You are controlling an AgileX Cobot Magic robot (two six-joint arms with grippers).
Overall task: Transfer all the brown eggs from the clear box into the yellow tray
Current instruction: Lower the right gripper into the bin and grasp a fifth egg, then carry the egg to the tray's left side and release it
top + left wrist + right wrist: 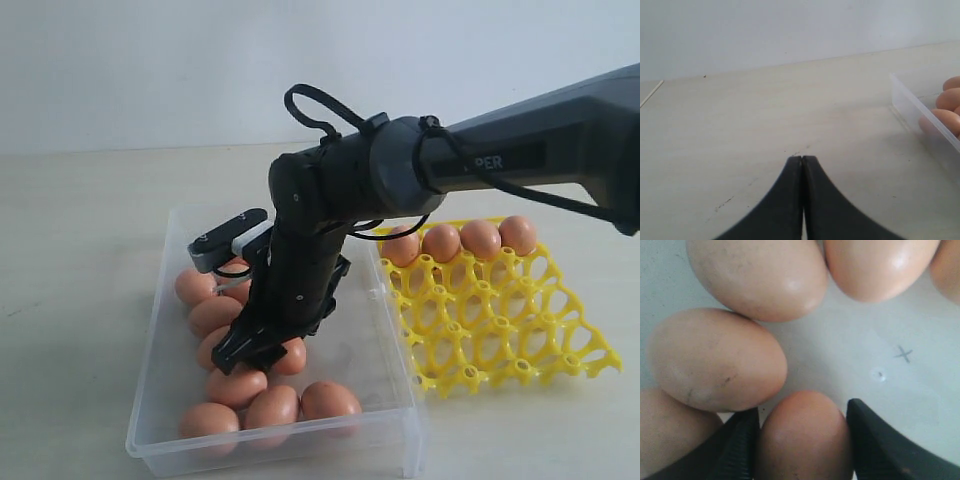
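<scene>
Picking is in hand: the right gripper (802, 407) is down in the clear box (150, 400), claw spread astride one brown egg (802, 440) and not visibly clenched. Next comes a gentle squeeze and a lift clear of the neighbouring eggs, then a free cup in the yellow tray (500, 330).

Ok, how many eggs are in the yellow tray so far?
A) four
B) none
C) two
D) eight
A: four eggs show in one row along the far edge of the tray, and its other cups in view are empty.
</scene>
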